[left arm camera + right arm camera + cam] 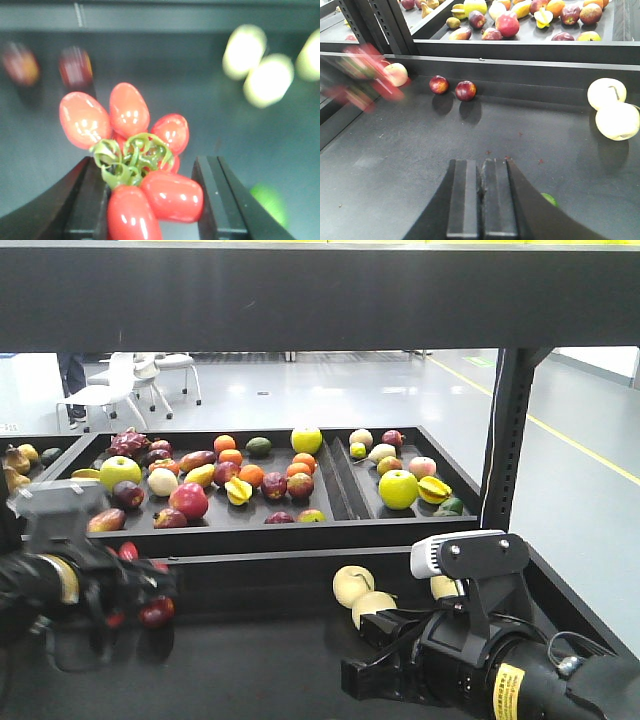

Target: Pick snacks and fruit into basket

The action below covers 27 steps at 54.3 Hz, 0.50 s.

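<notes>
Cherry tomatoes (135, 150), a red bunch, sit clamped in the left hand (150, 172) above the shelf (225, 150); right hand (481, 167) is closed, empty. Basket is out of view: carry slowly, gripping firmly so none drop.

Black lower shelf (420, 165), 2 dark red plums (465, 90) and pale yellow pears (617, 120) near its back wall

The tomato cluster (132, 162) was glossy red with curled green stems; pears (616, 120) pale yellow; plums (465, 90) dark red; shelf surface (420, 165) matte black.
</notes>
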Available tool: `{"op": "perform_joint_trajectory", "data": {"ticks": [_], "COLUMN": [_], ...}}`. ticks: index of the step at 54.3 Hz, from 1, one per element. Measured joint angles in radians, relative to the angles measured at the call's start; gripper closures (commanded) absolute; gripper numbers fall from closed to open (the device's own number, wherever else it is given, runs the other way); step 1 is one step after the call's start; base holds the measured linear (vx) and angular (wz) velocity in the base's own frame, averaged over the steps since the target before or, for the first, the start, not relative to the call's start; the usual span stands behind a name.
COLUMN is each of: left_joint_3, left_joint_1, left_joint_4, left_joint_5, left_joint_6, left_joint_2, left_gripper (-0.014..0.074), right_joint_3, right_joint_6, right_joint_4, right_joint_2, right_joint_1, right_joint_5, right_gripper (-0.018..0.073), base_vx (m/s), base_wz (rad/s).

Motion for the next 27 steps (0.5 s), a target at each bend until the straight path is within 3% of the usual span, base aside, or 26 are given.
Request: {"op": "perform_joint_trajectory", "data": {"ticks": [13, 27], "left_joint_3": [0.005, 0.128], "left_joint_1": [-0.017, -0.075], "left_joint_4": [0.0, -0.002], "left_joint_5": [0.065, 0.027], "left_joint_6": [0.001, 0.001], "left_joint_2": [-0.139, -0.268], "left_gripper": [0.0603, 0.0603], "right_joint_3": [0.0, 0.0], "right_joint_6": [0.0, 0.0], "right_joint_4": [0.0, 0.0], "right_joint_2": [0.0, 0.0], "right_joint_1": [0.0, 0.0], "right_joint_5": [0.0, 0.0], "right_gripper": [0.0573, 0.0571], "base_vx": [0.0, 0.0], "base_wz": [0.0, 0.0]}}
